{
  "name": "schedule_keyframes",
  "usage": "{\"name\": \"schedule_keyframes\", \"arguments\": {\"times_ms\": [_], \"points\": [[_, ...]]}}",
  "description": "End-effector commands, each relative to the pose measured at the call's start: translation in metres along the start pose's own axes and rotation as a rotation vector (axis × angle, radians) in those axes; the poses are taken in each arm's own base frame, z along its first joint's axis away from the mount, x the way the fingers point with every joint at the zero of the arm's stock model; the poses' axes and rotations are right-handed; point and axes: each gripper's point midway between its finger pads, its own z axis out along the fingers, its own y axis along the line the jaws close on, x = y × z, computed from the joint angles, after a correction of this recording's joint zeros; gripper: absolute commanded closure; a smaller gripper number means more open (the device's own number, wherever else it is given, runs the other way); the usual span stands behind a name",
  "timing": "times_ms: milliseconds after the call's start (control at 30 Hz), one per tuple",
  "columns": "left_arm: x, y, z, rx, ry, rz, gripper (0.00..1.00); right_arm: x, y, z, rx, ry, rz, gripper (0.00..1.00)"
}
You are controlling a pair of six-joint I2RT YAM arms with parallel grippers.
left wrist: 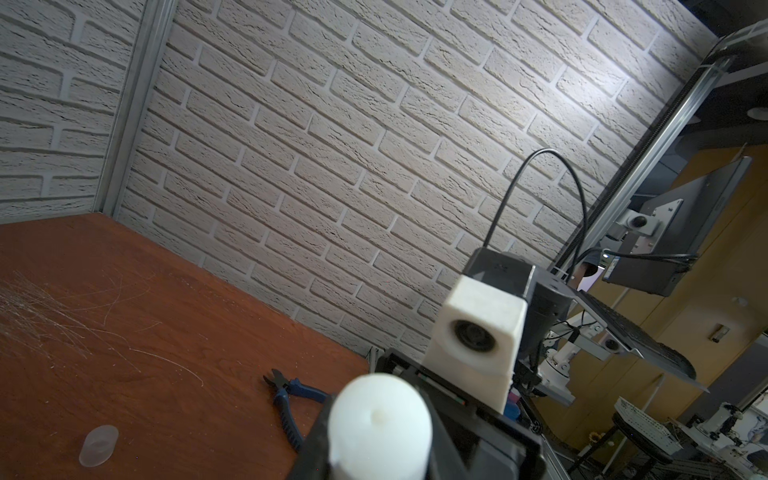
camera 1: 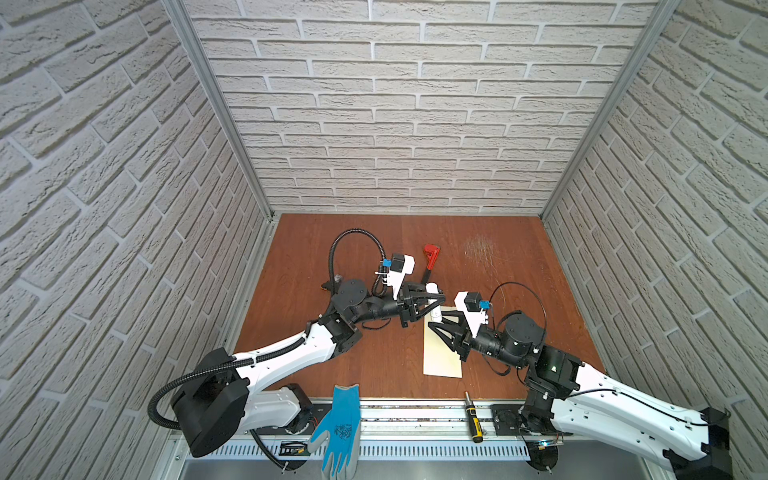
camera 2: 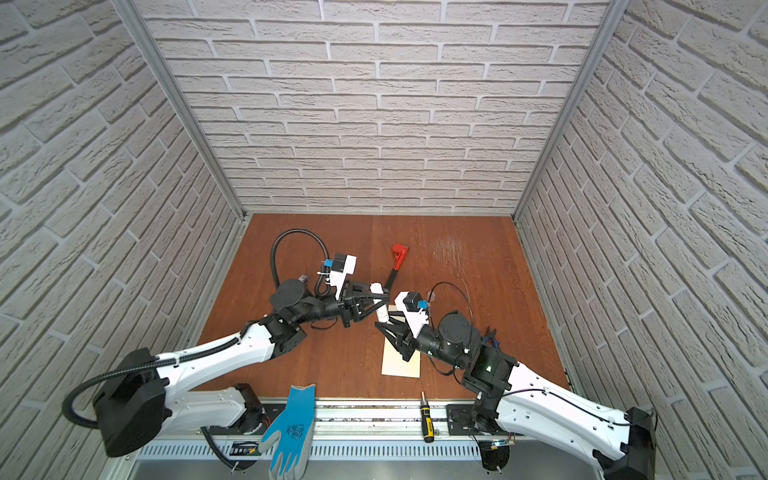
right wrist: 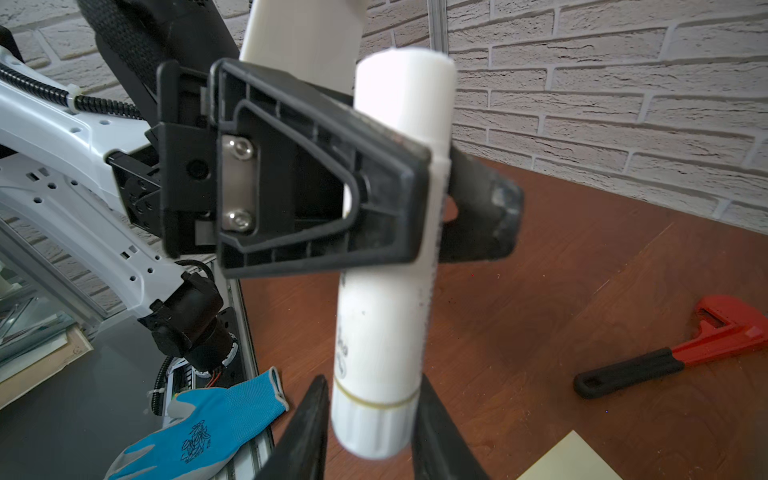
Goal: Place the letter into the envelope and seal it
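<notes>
The scratched reddish wooden table (camera 1: 519,249) is boxed in by brick-patterned walls (camera 1: 415,124). The cream envelope (camera 1: 440,357) lies flat on it near the front, its far end beneath the right gripper (camera 1: 435,321). A blue knit glove (camera 1: 338,428) drapes over the front metal rail (camera 1: 415,419), where a black-and-yellow screwdriver (camera 1: 473,419) also lies. A red pipe wrench (camera 1: 430,257) with a black handle lies behind the left gripper (camera 1: 436,300). The white cylindrical glue stick (right wrist: 382,324) is held off the table. The left fingers pinch its smooth body, and the right fingers press both sides of its ribbed end. The left wrist view shows blue-handled cutters (left wrist: 286,399) and a small clear cap (left wrist: 99,444).
</notes>
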Motion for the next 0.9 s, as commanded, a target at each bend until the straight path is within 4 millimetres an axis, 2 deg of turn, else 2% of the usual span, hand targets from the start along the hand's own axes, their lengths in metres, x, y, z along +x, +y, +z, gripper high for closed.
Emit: {"name": "schedule_keyframes", "arguments": {"times_ms": [0, 133, 233, 333, 533, 667, 867], "points": [[-0.012, -0.011, 0.000, 0.042, -0.051, 0.046, 1.00, -0.021, 0.005, -0.002, -0.022, -0.078, -0.015, 0.68], [-0.008, -0.007, 0.001, 0.033, -0.046, 0.038, 1.00, -0.025, 0.005, -0.003, -0.021, -0.088, -0.015, 0.67], [-0.006, -0.006, 0.001, 0.033, -0.046, 0.036, 1.00, -0.026, 0.005, -0.003, -0.018, -0.095, -0.013, 0.62], [-0.005, -0.005, 0.001, 0.030, -0.046, 0.035, 1.00, -0.026, 0.005, -0.004, -0.018, -0.094, -0.012, 0.62], [-0.004, -0.003, 0.002, 0.029, -0.044, 0.033, 1.00, -0.027, 0.006, -0.004, -0.021, -0.094, -0.014, 0.77], [0.003, 0.001, 0.003, 0.019, -0.032, 0.024, 1.00, -0.031, 0.006, -0.004, -0.024, -0.105, -0.013, 0.79], [0.018, 0.022, 0.001, -0.075, -0.018, 0.019, 1.00, -0.034, 0.005, -0.001, -0.007, -0.081, -0.006, 0.82]]}}
